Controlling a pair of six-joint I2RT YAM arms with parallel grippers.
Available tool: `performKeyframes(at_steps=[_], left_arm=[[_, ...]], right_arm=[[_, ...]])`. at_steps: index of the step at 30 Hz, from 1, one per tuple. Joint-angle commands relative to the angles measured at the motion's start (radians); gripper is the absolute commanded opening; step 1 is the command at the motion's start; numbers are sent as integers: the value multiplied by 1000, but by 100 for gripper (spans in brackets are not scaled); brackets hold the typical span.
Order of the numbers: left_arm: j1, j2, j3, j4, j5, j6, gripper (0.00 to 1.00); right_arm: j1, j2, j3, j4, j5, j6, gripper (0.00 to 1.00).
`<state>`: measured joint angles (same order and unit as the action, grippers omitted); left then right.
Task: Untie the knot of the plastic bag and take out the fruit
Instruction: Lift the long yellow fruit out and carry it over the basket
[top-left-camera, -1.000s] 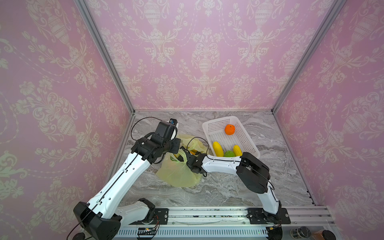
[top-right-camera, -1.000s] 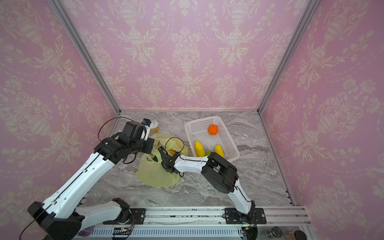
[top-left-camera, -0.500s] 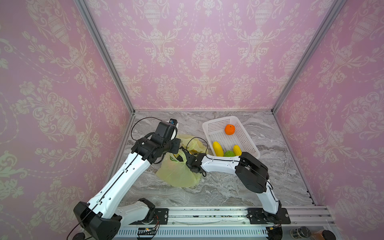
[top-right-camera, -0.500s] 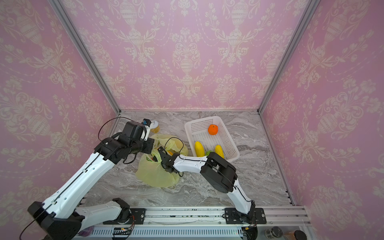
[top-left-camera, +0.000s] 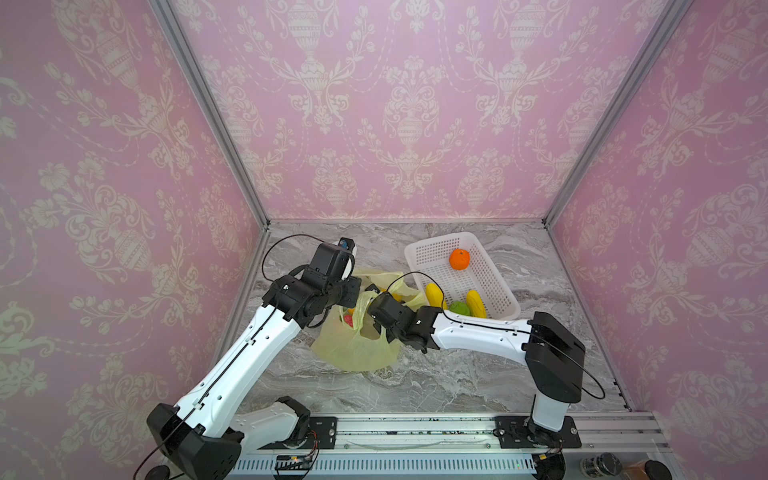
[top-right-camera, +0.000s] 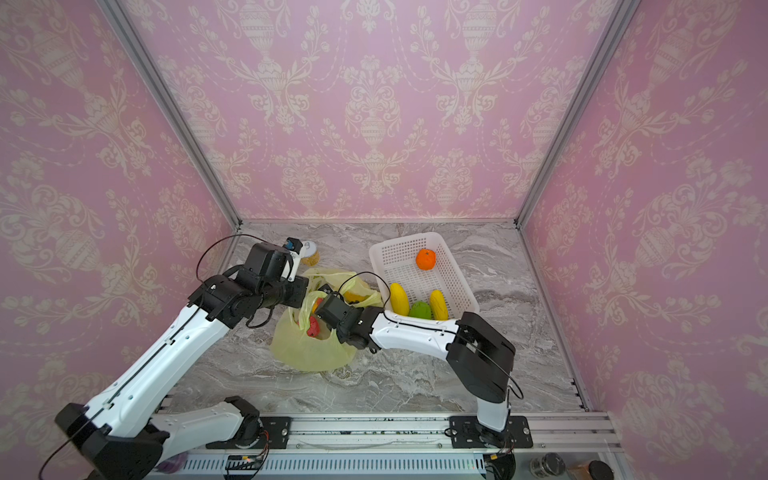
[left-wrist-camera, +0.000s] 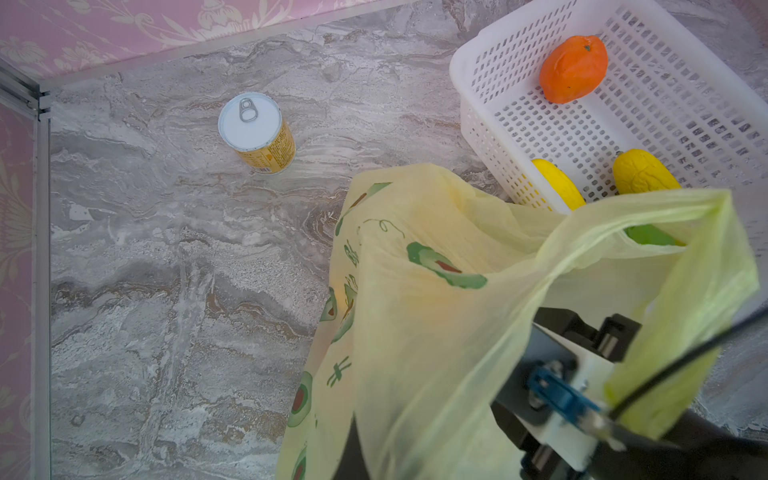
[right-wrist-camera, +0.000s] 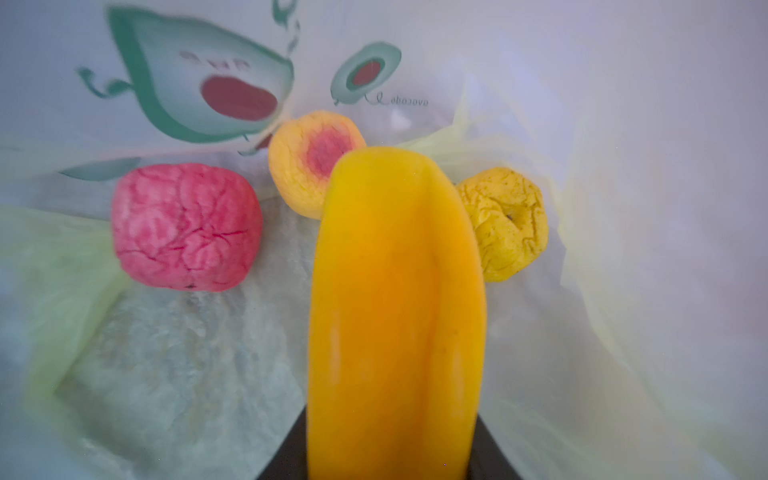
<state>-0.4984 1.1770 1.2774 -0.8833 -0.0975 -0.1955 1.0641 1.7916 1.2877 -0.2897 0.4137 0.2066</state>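
Plastic bag (top-left-camera: 353, 349), yellow-green with avocado prints, sits on the marble table (top-left-camera: 436, 382) between my two arms, just beside the white basket (top-left-camera: 432, 249), and its mouth is open. My left gripper (top-right-camera: 302, 293) is fully closed and pinches the film at the bag's upper edge, so this side of the bag stands lifted. One handle loop (left-wrist-camera: 665, 216) hangs free in the left wrist view.

My right gripper (right-wrist-camera: 390, 457) is inside the plastic bag. Its two dark fingers (right-wrist-camera: 492, 453) stand on both sides of a long yellow fruit (right-wrist-camera: 395, 291) and press on it — the jaws are closed only as far as this fruit allows. Three more fruits lie on the bag's bottom beyond it: a pink-red bumpy fruit (right-wrist-camera: 187, 226), a round yellow-orange fruit (right-wrist-camera: 309, 162) with a red spot, and a round wrinkled yellow fruit (right-wrist-camera: 507, 224). They are apart from my fingers.

In the basket I see four fruits in both top views — an orange one (top-left-camera: 459, 258) near the far end, and two long yellow ones (top-left-camera: 433, 294) with a green one (top-left-camera: 459, 308) between them at the near end. A gold can (left-wrist-camera: 255, 133) with a white lid stands upright on the table, near the bag but not touching it.
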Motion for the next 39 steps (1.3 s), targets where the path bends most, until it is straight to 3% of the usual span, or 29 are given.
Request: performKeyframes(at_steps=[1,10,16,23,29,33,39], left_arm=[[11,-7,-7,-12,18,14,0],[11,-4,-7,-13,15,14,0],[11,-13,-10,-12,-14,15,0],[12,-6,-8,-17,-12,15,0],[12,-4,-8,-17,-12,15,0],[13,-9,-7,-17,-9,14,0],[12,-10,-9,-15,-7,13,0]], right_arm=[[11,-89,-77,99,-57,-13,18],[17,-370,-308,272,-266,-18,8],[19,-650,-497,395,-359,-24,7],[-1,-919,-650,390,-181,-28,2],[-109,-1019,-677,264,12,52,1],[-246,-994,-664,133,104,156,2],[-447,-838,-627,1,94,270,0]])
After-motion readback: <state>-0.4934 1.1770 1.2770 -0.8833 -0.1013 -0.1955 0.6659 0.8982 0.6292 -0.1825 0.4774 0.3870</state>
